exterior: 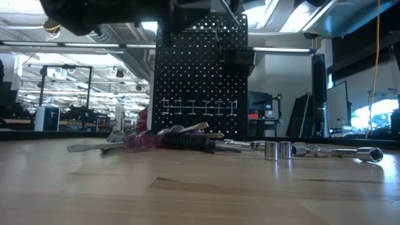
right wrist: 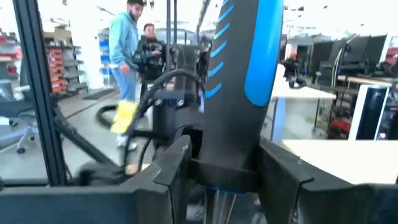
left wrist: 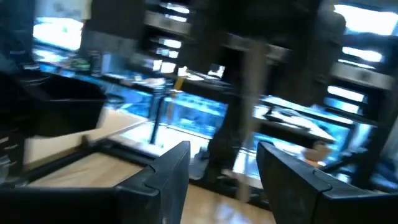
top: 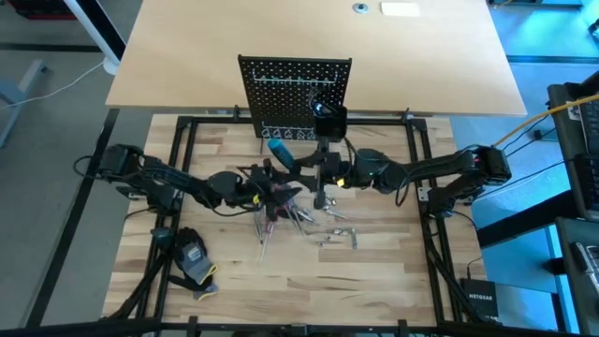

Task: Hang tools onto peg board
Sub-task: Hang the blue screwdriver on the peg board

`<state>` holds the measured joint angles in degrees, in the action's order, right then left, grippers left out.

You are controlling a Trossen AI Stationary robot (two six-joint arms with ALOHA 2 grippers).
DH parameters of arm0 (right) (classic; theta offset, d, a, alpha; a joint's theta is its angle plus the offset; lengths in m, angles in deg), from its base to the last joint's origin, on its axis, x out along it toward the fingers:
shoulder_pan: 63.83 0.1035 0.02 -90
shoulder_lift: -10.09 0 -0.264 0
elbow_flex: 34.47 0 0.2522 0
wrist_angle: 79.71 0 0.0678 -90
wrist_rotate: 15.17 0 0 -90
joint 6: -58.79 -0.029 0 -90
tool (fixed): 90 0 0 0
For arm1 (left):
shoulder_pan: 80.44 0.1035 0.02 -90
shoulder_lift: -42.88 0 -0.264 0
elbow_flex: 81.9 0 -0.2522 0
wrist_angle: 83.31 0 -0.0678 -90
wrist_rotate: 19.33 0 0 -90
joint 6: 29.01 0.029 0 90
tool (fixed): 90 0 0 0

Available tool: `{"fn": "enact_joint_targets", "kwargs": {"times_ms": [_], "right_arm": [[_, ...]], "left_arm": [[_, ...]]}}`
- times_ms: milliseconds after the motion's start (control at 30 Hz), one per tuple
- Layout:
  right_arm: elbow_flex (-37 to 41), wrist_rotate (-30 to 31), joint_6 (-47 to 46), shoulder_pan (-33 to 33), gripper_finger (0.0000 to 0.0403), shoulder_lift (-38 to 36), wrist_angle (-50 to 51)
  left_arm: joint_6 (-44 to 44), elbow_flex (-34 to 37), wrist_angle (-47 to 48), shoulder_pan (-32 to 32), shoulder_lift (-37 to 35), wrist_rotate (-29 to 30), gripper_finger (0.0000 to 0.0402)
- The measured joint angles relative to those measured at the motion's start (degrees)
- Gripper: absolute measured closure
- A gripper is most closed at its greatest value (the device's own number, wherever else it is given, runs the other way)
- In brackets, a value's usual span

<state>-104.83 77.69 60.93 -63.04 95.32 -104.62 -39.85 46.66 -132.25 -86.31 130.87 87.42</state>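
the step in hand looks like the carry of one tool to the small upright black perforated metal peg board (top: 296, 96). the right gripper (right wrist: 224, 171) is clamped on a screwdriver with a fat blue-and-black moulded handle (right wrist: 239, 81), its two dark fingers pressed to either side of the handle's black collar. in the high view this right gripper (top: 326, 173) sits just in front of the peg board, with the blue handle (top: 279, 151) tilted up toward the panel's lower rows.

the next move, as i judge it, calls for bringing the left gripper to the screwdriver held by the right one, closing it on the tool, and only then parting the right fingers; a crooked approach could knock the light panel or let the tool slip off.

the left gripper (left wrist: 224, 165) hovers with its fingers apart and nothing between them. from above, it (top: 251, 187) sits in front of the peg board, over the loose heap of slim screwdrivers and silver bits (top: 299, 211) lying on the pale wooden tabletop (top: 374, 281). both arms reach inward from the table's sides, elbows low, wrists nearly meeting before the board.

a black-and-yellow glove (top: 192, 257) lies well apart from the board.
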Motion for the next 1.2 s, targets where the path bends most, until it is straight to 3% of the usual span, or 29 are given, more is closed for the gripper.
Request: {"fn": "enact_joint_targets", "kwargs": {"times_ms": [400,633,800,1067,1200], "right_arm": [[0.00,-5.50,0.32,0.01,0.0258,0.11,-2.45],[0.00,-7.73,0.19,0.01,0.0258,1.26,-9.75],[0.00,-8.50,1.37,1.25,0.0258,1.41,-9.45],[0.02,-8.77,4.03,1.90,0.0258,1.41,-8.98],[0.02,-8.88,4.16,1.86,0.0256,1.41,-7.99]], "left_arm": [[6.60,-5.50,0.41,0.39,1.86,-4.90,0.0227],[12.61,-9.04,3.46,-0.57,2.28,-7.49,0.0230],[12.34,-9.04,7.74,-0.90,2.34,-7.40,0.0269],[13.13,-9.04,10.69,-1.05,2.28,-7.47,0.0383],[13.05,-9.04,11.20,-1.00,2.22,-7.61,0.0388]]}}
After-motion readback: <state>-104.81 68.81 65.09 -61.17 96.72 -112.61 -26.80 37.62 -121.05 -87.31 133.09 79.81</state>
